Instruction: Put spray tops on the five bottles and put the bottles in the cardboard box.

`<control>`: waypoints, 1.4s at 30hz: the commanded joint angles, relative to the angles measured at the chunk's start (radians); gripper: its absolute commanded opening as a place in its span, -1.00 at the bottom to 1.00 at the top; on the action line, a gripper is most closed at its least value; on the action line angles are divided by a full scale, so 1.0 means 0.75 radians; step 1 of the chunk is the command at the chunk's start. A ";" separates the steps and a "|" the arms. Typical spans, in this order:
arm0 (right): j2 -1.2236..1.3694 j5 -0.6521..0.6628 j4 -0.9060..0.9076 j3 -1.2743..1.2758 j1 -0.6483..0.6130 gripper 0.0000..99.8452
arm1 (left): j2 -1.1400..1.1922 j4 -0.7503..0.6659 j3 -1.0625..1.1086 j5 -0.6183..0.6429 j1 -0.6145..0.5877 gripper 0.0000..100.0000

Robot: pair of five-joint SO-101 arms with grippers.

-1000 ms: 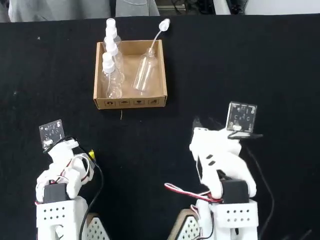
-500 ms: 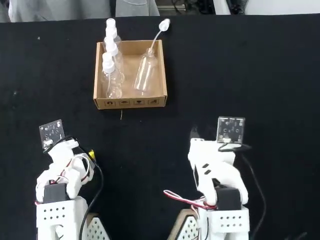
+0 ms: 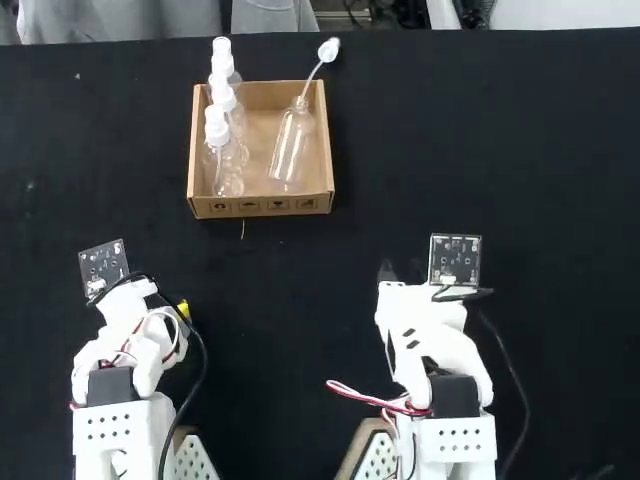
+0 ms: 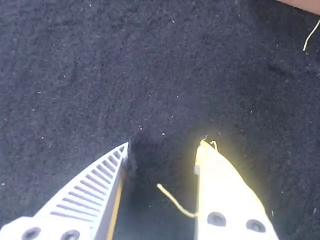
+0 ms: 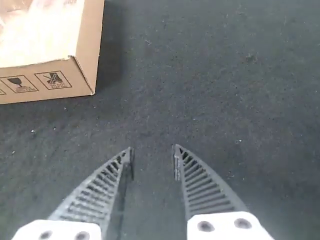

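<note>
The cardboard box [image 3: 198,150] stands on the black table at the far left-centre. Several clear bottles with white spray tops [image 3: 222,130] lie along its left side. One more bottle [image 3: 290,145] leans in the right half, and its spray head [image 3: 328,47] on a thin tube sticks out past the far rim. My right gripper [image 5: 152,149] is open and holds nothing, low over the cloth, with the box corner [image 5: 82,70] ahead of it; its dark tip [image 3: 388,270] sits well short of the box. My left gripper [image 4: 164,146] is open over bare cloth.
Both arm bases [image 3: 110,430] sit at the near table edge. A short thread [image 3: 242,230] lies on the black cloth just in front of the box. A wide stretch of cloth lies between the arms and the box.
The right arm has come down lower over the cloth. The left arm, the box and the bottles have stayed where they were.
</note>
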 commanded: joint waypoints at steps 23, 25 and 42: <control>-0.128 0.020 0.518 -0.007 0.027 -0.84 | -0.016 0.006 0.036 -0.002 -0.011 -0.60; -0.128 0.020 0.518 -0.007 0.027 -0.84 | -0.016 0.006 0.036 -0.002 -0.011 -0.60; -0.128 0.020 0.518 -0.007 0.027 -0.84 | -0.016 0.006 0.036 -0.002 -0.011 -0.60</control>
